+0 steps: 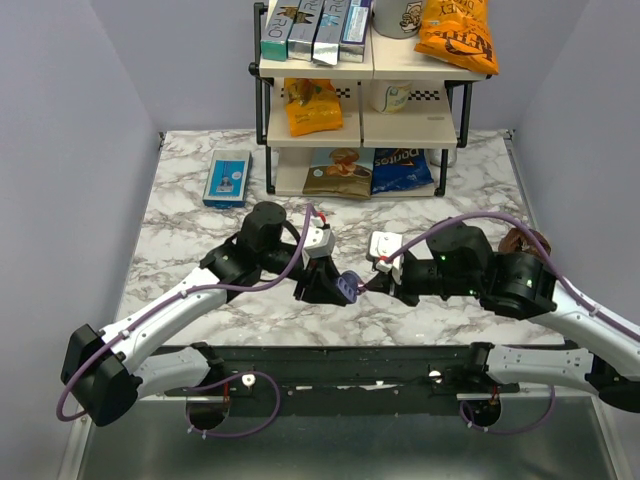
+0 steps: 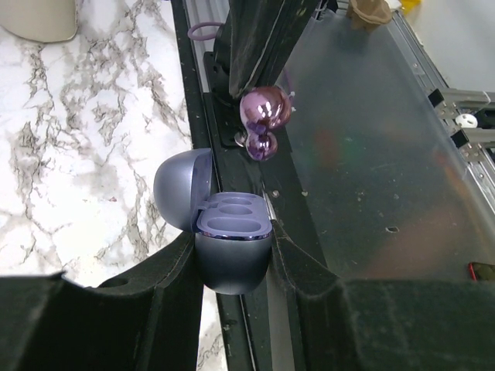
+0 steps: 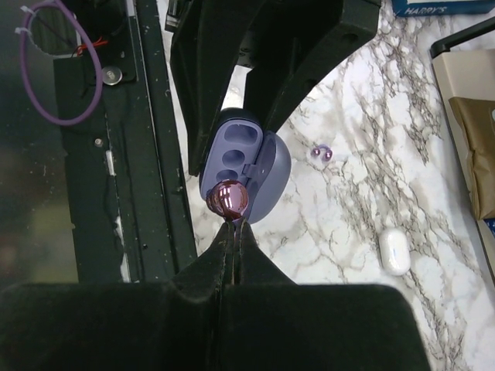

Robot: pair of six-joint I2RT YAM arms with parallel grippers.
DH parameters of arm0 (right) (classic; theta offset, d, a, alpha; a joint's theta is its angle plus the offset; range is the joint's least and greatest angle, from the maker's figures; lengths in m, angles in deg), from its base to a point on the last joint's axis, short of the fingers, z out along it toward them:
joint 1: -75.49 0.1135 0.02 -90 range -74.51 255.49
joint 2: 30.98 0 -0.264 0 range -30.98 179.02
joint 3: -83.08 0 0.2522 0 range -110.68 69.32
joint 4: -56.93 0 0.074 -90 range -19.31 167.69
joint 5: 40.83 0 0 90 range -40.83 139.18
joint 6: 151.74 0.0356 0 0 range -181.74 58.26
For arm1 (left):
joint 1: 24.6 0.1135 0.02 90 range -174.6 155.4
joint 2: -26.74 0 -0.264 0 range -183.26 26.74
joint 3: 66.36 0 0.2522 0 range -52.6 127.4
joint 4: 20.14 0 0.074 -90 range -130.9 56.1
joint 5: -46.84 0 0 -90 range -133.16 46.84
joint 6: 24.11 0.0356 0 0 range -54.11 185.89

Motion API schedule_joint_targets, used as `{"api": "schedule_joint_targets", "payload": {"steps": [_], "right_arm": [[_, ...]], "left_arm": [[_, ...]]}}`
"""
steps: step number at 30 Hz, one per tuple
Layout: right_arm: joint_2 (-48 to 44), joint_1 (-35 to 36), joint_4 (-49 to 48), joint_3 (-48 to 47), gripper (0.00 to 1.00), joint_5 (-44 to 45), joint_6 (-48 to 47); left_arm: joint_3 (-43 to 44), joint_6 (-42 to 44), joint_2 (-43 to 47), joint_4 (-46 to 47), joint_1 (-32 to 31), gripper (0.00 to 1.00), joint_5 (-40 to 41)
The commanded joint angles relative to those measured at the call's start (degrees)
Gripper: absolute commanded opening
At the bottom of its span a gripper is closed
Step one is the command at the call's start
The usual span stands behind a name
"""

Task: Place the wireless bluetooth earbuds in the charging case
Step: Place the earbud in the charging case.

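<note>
Two bare sockets (image 2: 230,207), open charging case (image 2: 232,263); earbud (image 3: 230,198) in right claw (image 3: 233,226)

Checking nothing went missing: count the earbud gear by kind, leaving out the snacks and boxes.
Earbuds: 2, the held earbud and the loose earbud
Open charging case: 1
White oval pod: 1
Total: 4

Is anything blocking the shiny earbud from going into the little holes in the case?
Nothing visible is. The charging case sits in the left tool with its lid open, and both sockets look empty. The right tool holds the earbud close by, with only air between.
</note>
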State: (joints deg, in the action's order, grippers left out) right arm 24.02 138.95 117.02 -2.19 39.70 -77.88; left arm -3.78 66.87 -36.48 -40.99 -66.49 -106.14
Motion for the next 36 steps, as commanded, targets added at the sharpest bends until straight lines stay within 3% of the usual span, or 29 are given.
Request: {"api": "schedule_joint_targets", "payload": {"steps": [1,36], "right_arm": [[0.98,0.79,-2.90,1.01,0.01,-0.63,-0.29],[4.76,2.10,-1.86,0.94,0.01,-0.99,-0.64]], "left_arm": [[-0.48,0.26,0.64,1.73,-0.91,0.00,-1.18],[0.14,1.14,0.12,0.06,-2.85,0.00,2.25]]}}
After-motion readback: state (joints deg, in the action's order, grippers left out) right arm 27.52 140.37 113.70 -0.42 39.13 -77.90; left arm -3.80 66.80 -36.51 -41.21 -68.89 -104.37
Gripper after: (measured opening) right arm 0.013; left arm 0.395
